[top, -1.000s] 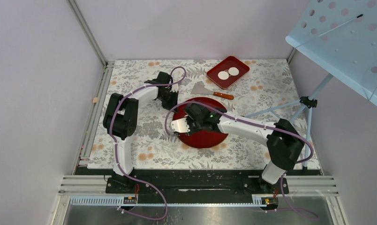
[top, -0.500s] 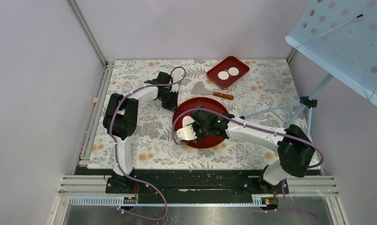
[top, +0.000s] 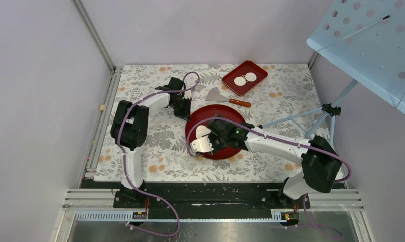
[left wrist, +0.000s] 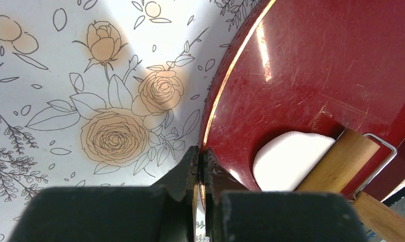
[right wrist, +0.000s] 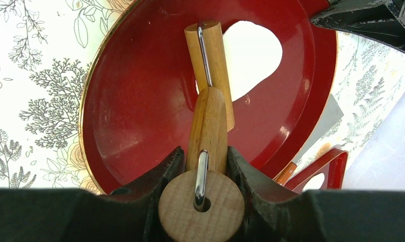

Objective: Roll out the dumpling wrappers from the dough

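Note:
The dough (right wrist: 253, 55) is a flattened white patch lying in the round red plate (top: 216, 112), also seen in the left wrist view (left wrist: 291, 159). A wooden roller (right wrist: 210, 65) rests on the dough's edge. My right gripper (right wrist: 205, 156) is shut on the roller's wooden handle (right wrist: 206, 126), over the plate's near-left part (top: 205, 141). My left gripper (left wrist: 200, 161) is shut on the plate's rim at its far-left side (top: 184, 112). Two dumpling wrappers (top: 240, 80) (top: 251, 76) lie flat in the red rectangular tray (top: 258, 70) at the back.
A metal scraper (top: 218, 96) with a wooden handle lies between the plate and the tray. A stand's legs (top: 331, 110) reach onto the floral mat at the right. Frame rails run along the left side and near edge.
My right arm's elbow has swung right and nearer, and the right gripper with the roller has shifted slightly right and nearer over the plate. The left arm has not moved.

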Motion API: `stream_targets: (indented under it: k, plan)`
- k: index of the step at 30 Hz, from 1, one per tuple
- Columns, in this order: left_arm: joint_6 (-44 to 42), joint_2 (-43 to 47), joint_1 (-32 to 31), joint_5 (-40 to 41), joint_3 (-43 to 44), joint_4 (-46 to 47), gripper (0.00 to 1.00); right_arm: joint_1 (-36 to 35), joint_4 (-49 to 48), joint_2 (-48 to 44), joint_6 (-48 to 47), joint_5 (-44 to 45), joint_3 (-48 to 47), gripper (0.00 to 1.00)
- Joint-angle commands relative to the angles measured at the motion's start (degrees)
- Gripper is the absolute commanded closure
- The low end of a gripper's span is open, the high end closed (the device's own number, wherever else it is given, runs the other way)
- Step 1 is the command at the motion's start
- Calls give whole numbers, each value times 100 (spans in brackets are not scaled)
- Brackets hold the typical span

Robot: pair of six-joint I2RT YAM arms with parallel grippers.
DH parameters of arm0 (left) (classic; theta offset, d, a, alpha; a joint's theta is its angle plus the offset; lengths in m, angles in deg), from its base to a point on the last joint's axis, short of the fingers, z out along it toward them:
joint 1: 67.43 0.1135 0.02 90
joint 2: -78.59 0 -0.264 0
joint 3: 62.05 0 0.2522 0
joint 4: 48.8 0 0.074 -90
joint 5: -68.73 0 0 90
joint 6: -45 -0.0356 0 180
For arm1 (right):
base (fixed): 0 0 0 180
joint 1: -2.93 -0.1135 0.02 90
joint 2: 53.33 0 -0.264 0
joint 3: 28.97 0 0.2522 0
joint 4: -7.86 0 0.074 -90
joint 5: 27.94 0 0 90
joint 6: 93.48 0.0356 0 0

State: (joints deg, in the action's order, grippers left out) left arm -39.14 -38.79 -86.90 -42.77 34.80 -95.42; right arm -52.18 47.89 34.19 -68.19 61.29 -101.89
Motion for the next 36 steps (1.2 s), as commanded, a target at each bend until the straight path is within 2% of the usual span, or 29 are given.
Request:
stream_targets:
  k: [1,11,17,25,32,36]
  plan:
    - [2,-17,-9,477,-148,242,100,-36,2535,406,456,-928,545,100]
    - [1,-11,-7,471,-145,242,100,-35,2648,301,592,-970,527,100]
    - [0,-9,-12,485,-149,247,100,-24,2519,111,1070,-773,4,100]
    - [8,-10,-6,488,-146,251,100,59,1334,-129,2475,734,-1548,100]
    - [11,-9,-9,497,-152,261,100,53,680,679,3285,1890,-2238,100]
    - [10,-6,-7,500,-150,263,100,43,611,1146,3481,1923,-2319,100]
